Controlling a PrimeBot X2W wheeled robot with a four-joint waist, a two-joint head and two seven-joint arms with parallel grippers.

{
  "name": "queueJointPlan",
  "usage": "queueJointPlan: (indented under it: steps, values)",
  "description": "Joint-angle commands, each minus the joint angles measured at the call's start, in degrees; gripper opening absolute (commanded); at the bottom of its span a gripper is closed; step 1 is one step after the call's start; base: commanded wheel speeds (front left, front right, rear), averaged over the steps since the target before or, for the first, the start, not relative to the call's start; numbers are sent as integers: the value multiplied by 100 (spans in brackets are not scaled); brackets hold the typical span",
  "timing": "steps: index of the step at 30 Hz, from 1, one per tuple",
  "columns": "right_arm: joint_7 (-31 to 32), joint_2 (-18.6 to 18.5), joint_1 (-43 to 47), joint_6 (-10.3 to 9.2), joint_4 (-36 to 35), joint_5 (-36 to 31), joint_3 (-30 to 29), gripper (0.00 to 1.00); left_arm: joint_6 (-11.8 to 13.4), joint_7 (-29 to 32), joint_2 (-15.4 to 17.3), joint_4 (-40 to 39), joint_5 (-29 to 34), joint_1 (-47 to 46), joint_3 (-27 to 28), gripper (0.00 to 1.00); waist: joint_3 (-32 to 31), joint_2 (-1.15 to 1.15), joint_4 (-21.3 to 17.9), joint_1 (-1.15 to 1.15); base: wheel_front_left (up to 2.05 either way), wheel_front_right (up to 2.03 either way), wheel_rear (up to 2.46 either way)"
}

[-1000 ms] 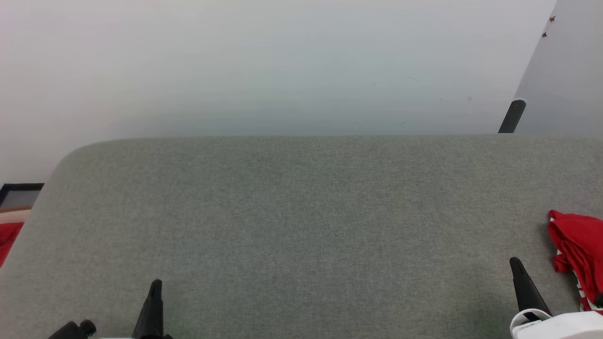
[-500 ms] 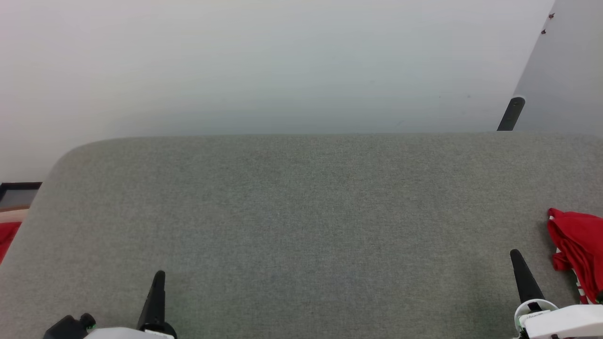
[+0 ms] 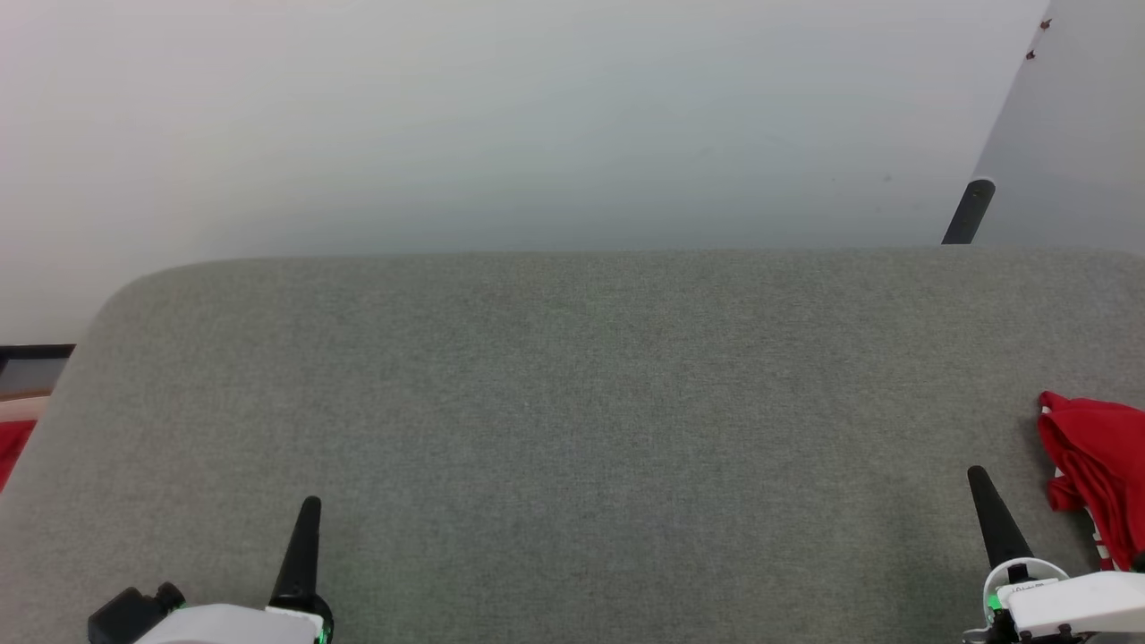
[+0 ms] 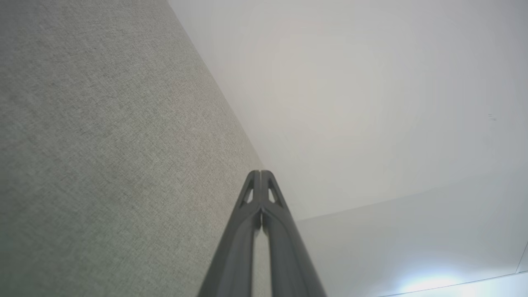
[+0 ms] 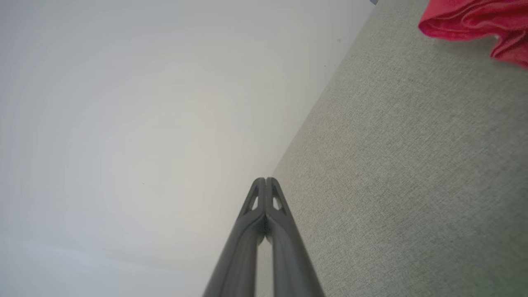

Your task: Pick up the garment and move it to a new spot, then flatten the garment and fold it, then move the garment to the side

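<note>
Both pairs of fingers are reaching further up the head view than 1 second ago, by more than the slight shift of the whole picture, which is the camera's own doing. The left fingers are rising from the lower left as 1 dark spike, pointing away from the robot over the grey fabric surface. In the left wrist view the 2 left fingers are pressing together tip to tip with nothing between them. The surface is running along their left side, and a pale wall is standing beyond.

The right fingers are rising from the lower right. In the right wrist view the right fingers are likewise lying tight against each other, gripping nothing.

The garment is lying bunched on the surface at the right edge of the head view, just right of the right fingers and apart from them, with red folds on top and a bit of white-striped trim showing low down. In the right wrist view the garment is sitting in the top right corner, ahead of the fingertips, on the surface.

A black post is standing behind the surface's far edge at the right. Off the surface's left edge a red patch is showing; I cannot tell what it is.
</note>
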Motion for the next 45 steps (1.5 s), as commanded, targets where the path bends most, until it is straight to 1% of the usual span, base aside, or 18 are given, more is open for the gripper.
queueJointPlan:
  steps: [1,25,45]
  values:
    - [30,11,-138,-1,-16,174,-27,0,-27,45,5,-17,-188,-125,29,0,6,0,-4,0,0,0,0]
    - [206,83,-292,0,132,1188,-100,0,-53,344,-86,140,-1245,-399,87,0,63,0,-41,0,0,0,0]
    - [332,142,-425,0,243,1940,-145,0,-74,572,-152,253,-2012,-601,130,0,114,0,-73,0,0,0,0]
